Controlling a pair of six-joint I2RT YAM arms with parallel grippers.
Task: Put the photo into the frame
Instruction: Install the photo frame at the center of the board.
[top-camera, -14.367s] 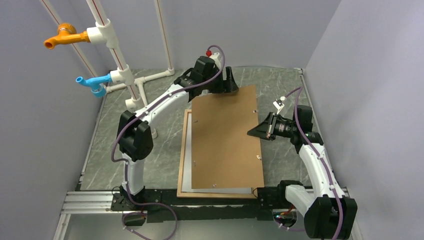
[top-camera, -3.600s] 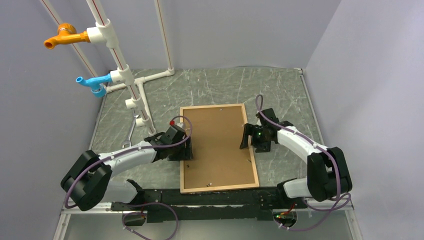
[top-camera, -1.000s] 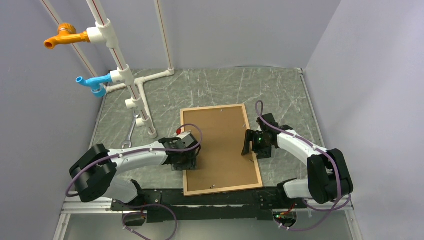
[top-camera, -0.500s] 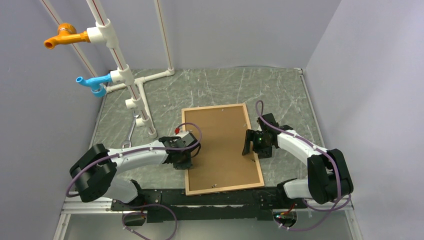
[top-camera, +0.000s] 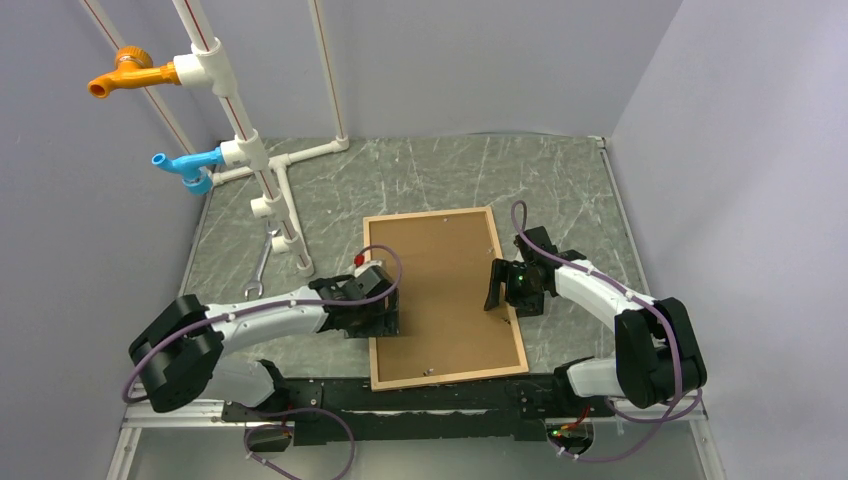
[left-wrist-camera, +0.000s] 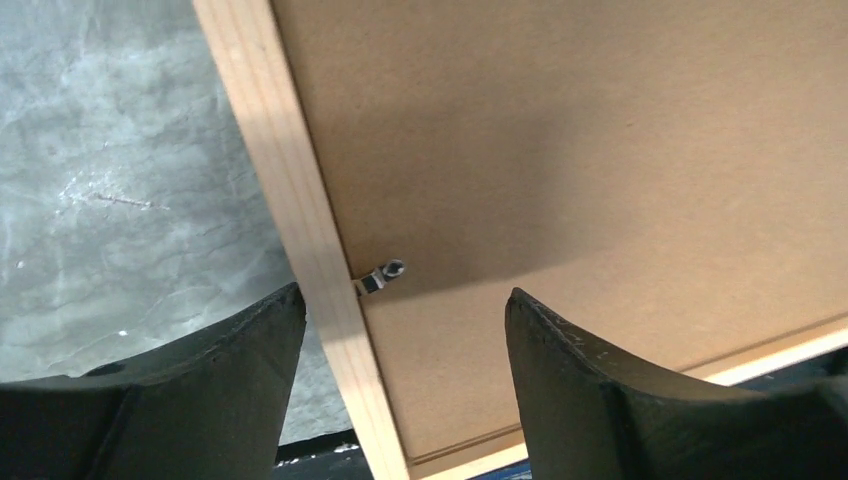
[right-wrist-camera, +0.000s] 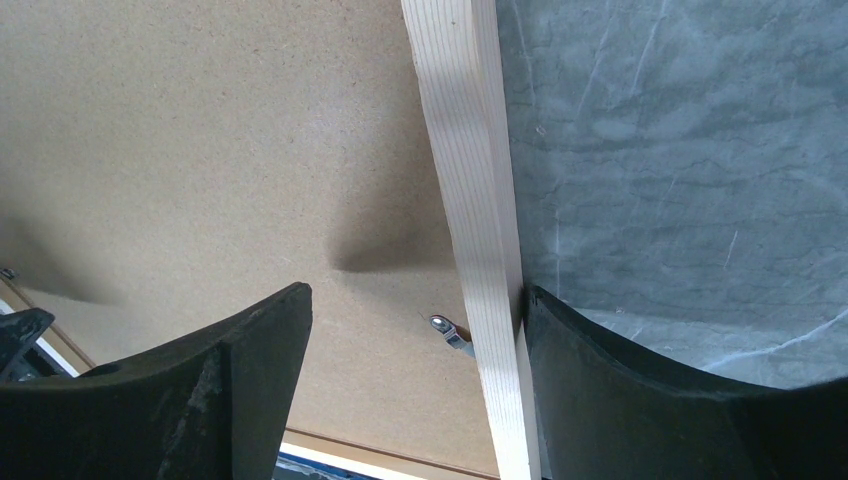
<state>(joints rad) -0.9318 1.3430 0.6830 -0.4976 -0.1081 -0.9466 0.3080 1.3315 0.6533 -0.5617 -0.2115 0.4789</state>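
The frame (top-camera: 425, 213), thin light wood, lies flat on the grey table with a brown backing board (top-camera: 447, 285) filling it. The photo is hidden. My left gripper (top-camera: 384, 322) stands open over the frame's left strip (left-wrist-camera: 300, 200), its fingers (left-wrist-camera: 200, 385) astride the strip and a small metal clip (left-wrist-camera: 382, 274). My right gripper (top-camera: 496, 289) is open over the right strip (right-wrist-camera: 468, 150). Its outer finger (right-wrist-camera: 650, 390) rests against the strip's outside edge, and another clip (right-wrist-camera: 450, 334) lies between the fingers. In the wrist views the left gripper (left-wrist-camera: 402, 293) and the right gripper (right-wrist-camera: 415, 291) hold nothing.
A white pipe stand (top-camera: 262, 190) with an orange tap (top-camera: 125, 72) and a blue tap (top-camera: 185, 165) rises at the back left. A metal wrench (top-camera: 262, 268) lies by its foot. Grey walls close in on three sides, and the black base rail (top-camera: 420, 400) runs along the near edge.
The left arm has dropped its elbow and its gripper has come far down toward the near side of the frame's left strip. The right gripper has come down and opened.
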